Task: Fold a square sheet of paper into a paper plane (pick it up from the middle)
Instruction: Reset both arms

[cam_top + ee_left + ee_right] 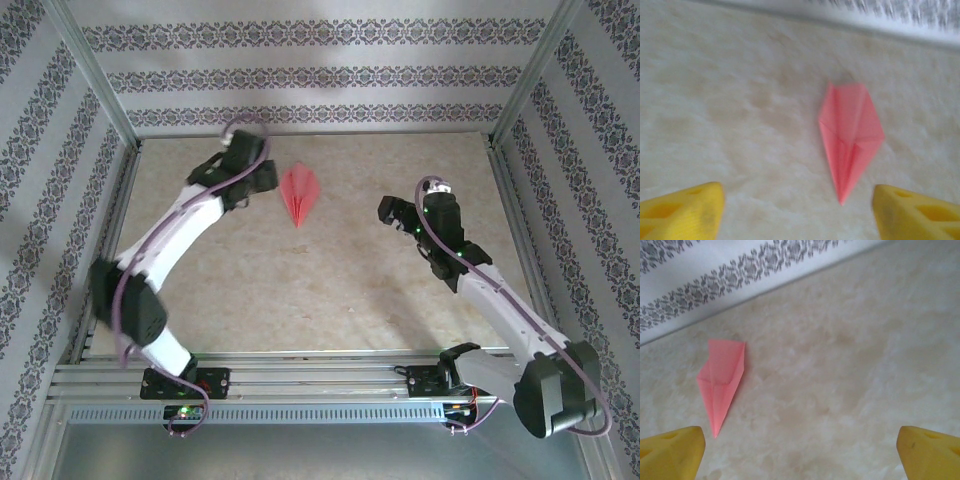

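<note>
1. Salmon-pink paper, folded into a narrow dart: the paper plane (pixel 299 195) lay flat on the mottled beige table (pixel 350 300). It sat toward the far side, roughly midway between the two arms, with its sharp nose pointing back toward the robot's bases.
2. A centre crease and layered wings showed in the left wrist view. The folds looked flat and closed, so the folding itself appeared finished.
3. The left gripper (pixel 264 180) hung well above the table, to the left of the plane, without touching it. Its yellow fingers (pixel 690 210) were spread wide with nothing between them.
4. The right gripper (pixel 388 210) hung farther off on the other side, its jaws likewise spread wide and empty. In its wrist view the plane lay ahead and to the left.
5. Judged from this, the step in hand was clearing away from the finished plane. To do it well, the left arm would need to keep its jaws wide and stay high while drawing back, so that no fingertip caught a wing. Paper this thin would likely slide, or a fold spring open, at a light brush.
6. Beyond the table, floral-striped wallpaper (pixel 300 75) and a metal frame (pixel 92 72) closed in the scene.
</note>
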Motion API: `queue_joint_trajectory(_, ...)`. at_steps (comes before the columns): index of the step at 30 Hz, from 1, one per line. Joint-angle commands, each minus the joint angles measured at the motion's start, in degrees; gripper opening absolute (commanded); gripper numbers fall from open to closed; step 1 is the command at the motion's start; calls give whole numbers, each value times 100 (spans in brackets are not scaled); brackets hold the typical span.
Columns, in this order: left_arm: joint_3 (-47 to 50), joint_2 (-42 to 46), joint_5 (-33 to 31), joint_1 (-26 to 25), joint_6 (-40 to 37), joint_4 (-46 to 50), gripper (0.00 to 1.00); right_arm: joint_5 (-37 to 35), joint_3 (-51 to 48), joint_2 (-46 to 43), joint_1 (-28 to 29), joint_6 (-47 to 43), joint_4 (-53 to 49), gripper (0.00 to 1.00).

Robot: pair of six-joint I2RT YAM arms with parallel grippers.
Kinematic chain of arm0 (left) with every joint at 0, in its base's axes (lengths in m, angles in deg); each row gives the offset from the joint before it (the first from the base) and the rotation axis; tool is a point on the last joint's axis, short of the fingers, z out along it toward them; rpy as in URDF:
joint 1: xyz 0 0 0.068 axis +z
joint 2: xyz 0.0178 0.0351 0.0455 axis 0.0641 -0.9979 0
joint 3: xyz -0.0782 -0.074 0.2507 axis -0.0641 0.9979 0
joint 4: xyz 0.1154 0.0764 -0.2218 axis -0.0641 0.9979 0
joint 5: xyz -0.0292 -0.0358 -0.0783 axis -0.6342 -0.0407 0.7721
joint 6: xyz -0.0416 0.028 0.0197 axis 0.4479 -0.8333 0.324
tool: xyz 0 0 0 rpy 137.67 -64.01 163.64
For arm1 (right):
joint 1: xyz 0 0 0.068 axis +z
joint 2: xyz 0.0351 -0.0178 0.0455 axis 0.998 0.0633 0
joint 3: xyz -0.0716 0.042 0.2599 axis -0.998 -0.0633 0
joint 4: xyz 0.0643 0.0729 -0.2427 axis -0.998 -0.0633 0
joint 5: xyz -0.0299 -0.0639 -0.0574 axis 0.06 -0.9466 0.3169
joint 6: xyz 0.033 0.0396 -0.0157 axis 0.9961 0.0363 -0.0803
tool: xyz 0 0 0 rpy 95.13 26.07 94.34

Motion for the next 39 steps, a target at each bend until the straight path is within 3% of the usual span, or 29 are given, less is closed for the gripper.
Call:
queue_joint_trajectory(1,1499,1103,-950,245,-348,-1205,87,-815,-86,-217,-114,-961,44,98)
queue_joint_trajectory(5,3123,2539,-1477,504,-603,-1961,99,-1595,-611,-498,-187,-1437,485,98)
queue_joint_trajectory(9,4517,3575,-2168,803,-817,-2704,99,-2113,-1263,-619,-511,-1452,972,98)
queue_joint_trajectory(13,5631,4095,-2237,1087,-1287,-3716,99,-1987,-1952,-489,-1055,-1259,1862,98)
queue_joint_trajectory(14,5767,4081,-2348,1124,-1221,-3876,99,-1900,-1889,-495,-1153,-1299,1664,98)
queue_joint_trajectory(18,6202,3451,-2214,1389,-1380,-4934,99,-1924,-2139,-173,-1205,-2016,2631,98)
queue_joint_trajectory(22,6383,2482,-1901,1487,-1944,-6037,99,-1374,-2192,104,-1233,-2463,2863,98)
queue_joint_trajectory(27,6612,1725,-913,1671,-2411,-7408,99,-558,-2290,561,-1334,-2852,3771,98)
queue_joint_trajectory(32,6689,1141,7,1914,-2700,-8530,99,-64,-2435,1296,-1532,-2896,4762,98)
queue_joint_trajectory(34,6658,949,360,2029,-2694,-8762,99,223,-2354,1388,-1666,-2739,4664,98)
queue_joint_trajectory(39,6482,304,883,2174,-2601,-9094,99,810,-2359,2041,-1846,-2571,5507,98)
